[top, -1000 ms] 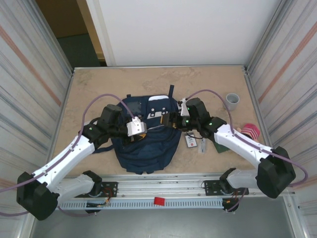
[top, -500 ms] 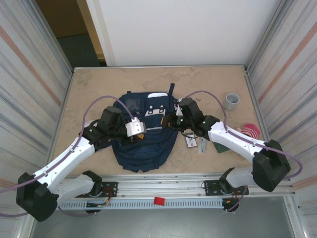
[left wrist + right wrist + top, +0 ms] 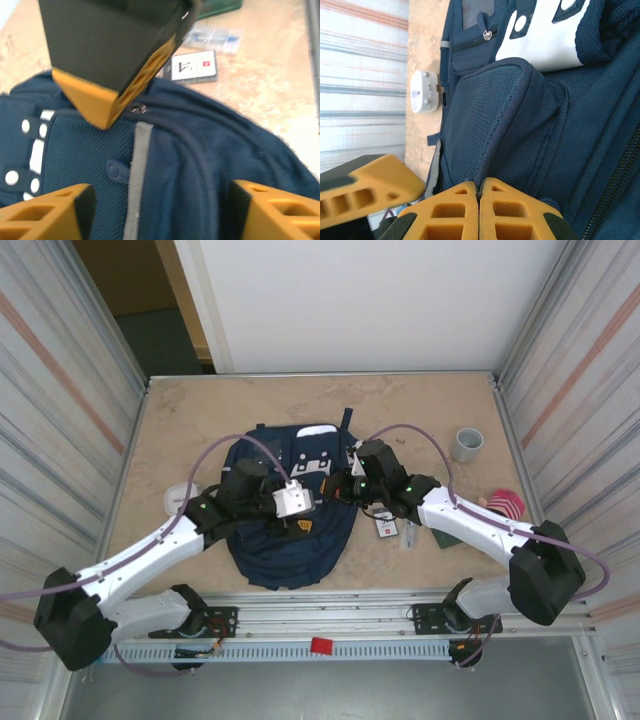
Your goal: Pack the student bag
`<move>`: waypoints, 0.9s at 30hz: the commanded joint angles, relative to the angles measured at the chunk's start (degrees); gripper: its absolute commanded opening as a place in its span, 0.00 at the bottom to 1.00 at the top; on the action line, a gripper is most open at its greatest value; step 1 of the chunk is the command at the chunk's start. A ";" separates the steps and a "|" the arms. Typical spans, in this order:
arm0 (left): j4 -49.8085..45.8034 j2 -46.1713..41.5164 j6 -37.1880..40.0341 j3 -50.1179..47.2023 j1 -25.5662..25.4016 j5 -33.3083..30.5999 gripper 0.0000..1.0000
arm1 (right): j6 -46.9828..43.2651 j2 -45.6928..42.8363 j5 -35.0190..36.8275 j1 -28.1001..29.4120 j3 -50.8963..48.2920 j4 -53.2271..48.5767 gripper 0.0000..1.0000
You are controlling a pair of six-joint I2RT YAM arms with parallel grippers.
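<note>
Left gripper: my left gripper point(image 3: 160, 214) is released; fingers point(image 3: 45, 216) spread wide, nothing between them but navy cloth below
Right gripper: my right gripper point(image 3: 479, 212) is clenched, tips pressed flat together; a piped seam point(image 3: 500, 125) of the bag runs straight into the line where they meet, so I am nipping that fold
Bag: the student bag point(image 3: 290, 548) lies flat on the table point(image 3: 400, 405), directly under both grippers; its white patches point(image 3: 312, 458) sit just beyond them
Under my left fingers: a pale stripe point(image 3: 136, 170) runs down the mesh pocket; a small navy tab point(image 3: 116, 170) sits just beside it
Grippers to each other: near, almost tip to tip over the bag's middle
Outward of my right gripper: a white card point(image 3: 386, 526) with a red mark lies on the table just beside the bag's edge; a clear packet point(image 3: 408, 533) lies next to it, then a dark green flat thing point(image 3: 450, 536)
Further out on that side: a grey cup point(image 3: 468, 444) stands upright, well apart from the bag; a red striped thing point(image 3: 505, 506) lies near my right arm
Outward of my left gripper: a small white device point(image 3: 178, 497) rests on the table, just beside the bag
</note>
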 commanded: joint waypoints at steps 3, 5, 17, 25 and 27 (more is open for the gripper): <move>3.08 3.06 -2.80 2.62 -0.01 -5.90 0.36 | -0.60 -1.32 -1.97 1.17 2.04 4.86 0.05; 2.25 2.41 -2.50 2.79 0.31 -4.65 0.10 | -3.39 -2.77 -0.88 1.01 1.22 4.37 0.16; 3.70 -7.86 1.26 -2.73 11.96 21.04 0.00 | -40.38 -7.60 -17.74 -15.76 -9.51 13.92 0.56; 3.83 -9.74 2.49 -3.72 15.04 24.41 0.00 | -57.91 1.79 -25.17 -17.38 -6.12 10.07 0.63; 3.72 -9.76 2.55 -3.67 15.13 24.91 0.00 | -55.94 5.01 -27.91 -18.96 -4.96 11.91 0.67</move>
